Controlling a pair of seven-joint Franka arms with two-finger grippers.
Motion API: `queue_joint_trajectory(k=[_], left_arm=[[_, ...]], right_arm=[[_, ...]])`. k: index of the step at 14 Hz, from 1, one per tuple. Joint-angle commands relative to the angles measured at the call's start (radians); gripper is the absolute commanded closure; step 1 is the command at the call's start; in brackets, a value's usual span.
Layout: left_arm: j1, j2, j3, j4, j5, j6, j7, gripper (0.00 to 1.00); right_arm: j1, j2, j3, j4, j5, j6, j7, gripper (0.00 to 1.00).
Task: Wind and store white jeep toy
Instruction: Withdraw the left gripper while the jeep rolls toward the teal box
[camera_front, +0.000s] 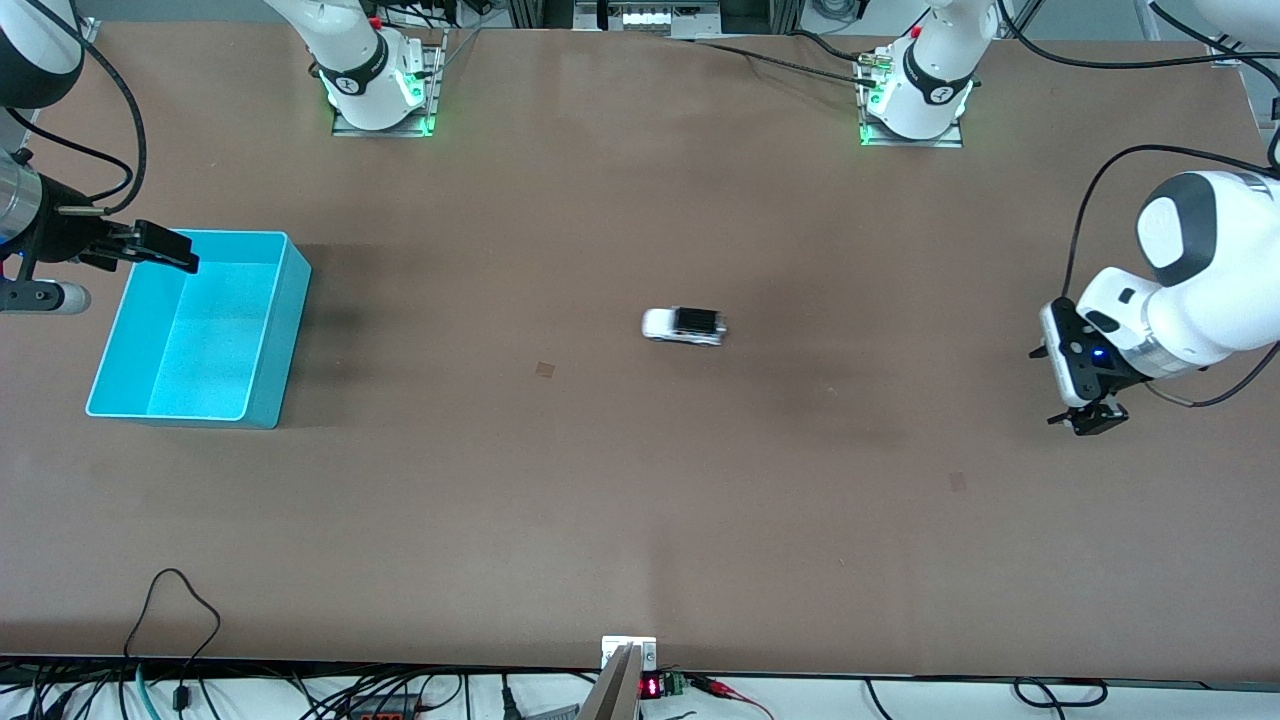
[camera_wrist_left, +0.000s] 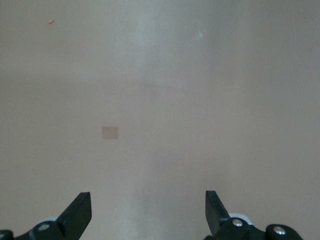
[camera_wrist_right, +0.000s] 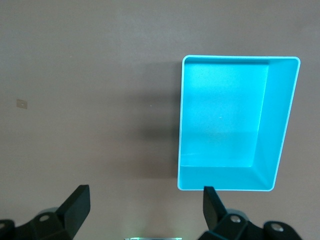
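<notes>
Left tool (camera_front: 1088, 415), fingers apart, hovers by its desk end; the white jeep toy (camera_front: 685, 326) lies mid-desk, long axis end-to-end. Right tool (camera_front: 165, 248), also apart, hangs over the teal bin (camera_front: 275, 330), slightly farther off.

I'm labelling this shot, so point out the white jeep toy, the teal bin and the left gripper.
white jeep toy (camera_front: 685, 325), front view, on its black ribbed roof.
teal bin (camera_front: 296, 290), front view, on its side wall toward the jeep.
left gripper (camera_wrist_left: 148, 210), left wrist view, midway between its open fingertips.

A teal bin (camera_front: 262, 385) sits toward the right arm's end.
</notes>
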Motion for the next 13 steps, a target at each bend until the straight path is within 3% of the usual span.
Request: queue_joint_trajectory(k=[1,6,13], left_arm=[[-0.040,0.014,0.010,0.039,-0.019,-0.019,-0.071,0.00],[-0.069,0.012,0.010,0.040,-0.019,-0.019,-0.195,0.00],[-0.121,0.008,0.017,0.141,-0.019,-0.108,-0.423,0.00]], right_arm=[[-0.006,-0.016,0.001,-0.006,0.013,-0.011,-0.013,0.00],[-0.006,-0.016,0.001,-0.006,0.013,-0.012,-0.013,0.00],[-0.006,-0.007,0.001,-0.006,0.013,-0.061,-0.015,0.00]])
